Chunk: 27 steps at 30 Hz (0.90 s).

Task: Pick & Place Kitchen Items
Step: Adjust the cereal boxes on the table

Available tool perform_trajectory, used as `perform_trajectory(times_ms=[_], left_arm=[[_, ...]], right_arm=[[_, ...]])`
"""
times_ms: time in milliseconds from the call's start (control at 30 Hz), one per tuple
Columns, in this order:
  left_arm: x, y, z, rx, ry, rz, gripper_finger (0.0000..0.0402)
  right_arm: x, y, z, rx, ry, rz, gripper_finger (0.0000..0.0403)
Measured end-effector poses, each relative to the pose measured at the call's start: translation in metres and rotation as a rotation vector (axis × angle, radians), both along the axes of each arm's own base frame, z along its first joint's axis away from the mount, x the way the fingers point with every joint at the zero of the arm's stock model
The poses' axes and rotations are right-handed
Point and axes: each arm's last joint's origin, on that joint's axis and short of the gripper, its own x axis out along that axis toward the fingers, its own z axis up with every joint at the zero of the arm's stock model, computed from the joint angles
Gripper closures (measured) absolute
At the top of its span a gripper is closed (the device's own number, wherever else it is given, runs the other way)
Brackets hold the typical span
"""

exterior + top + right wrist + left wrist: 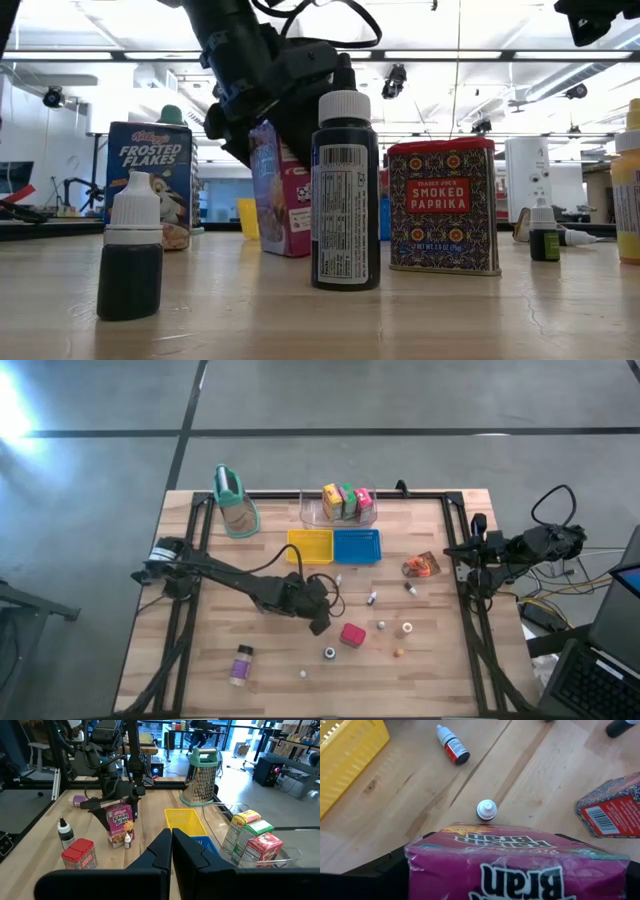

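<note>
Wooden table [200,660], left pincer [119,805] open at Raisin Bran carton [119,824], right pincer [171,851] clenched, carton's base cut off.

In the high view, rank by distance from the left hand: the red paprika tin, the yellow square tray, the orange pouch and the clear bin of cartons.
From the left hand, open at the pink Raisin Bran carton:
1. Red paprika tin, right beside it.
2. Yellow square tray, at mid-table.
3. Orange pouch, toward the right arm.
4. Clear bin of cartons, at the far edge.
</note>
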Motion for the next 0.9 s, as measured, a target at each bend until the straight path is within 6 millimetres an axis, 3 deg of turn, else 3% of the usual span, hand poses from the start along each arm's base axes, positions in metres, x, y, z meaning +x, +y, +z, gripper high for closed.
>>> perform_trajectory(times_ms=[367, 900], left_arm=[[0.004, 0.0, -0.013, -0.022, 0.044, -0.035, 0.0002], [0.007, -0.001, -0.006, -0.054, 0.033, -0.071, 0.0002]], right_arm=[[0.0, 0.0, 0.0, 0.0, 0.0, 0.0, 0.0394], [0.0, 0.0, 0.0, 0.0, 0.0, 0.0, 0.0394]])
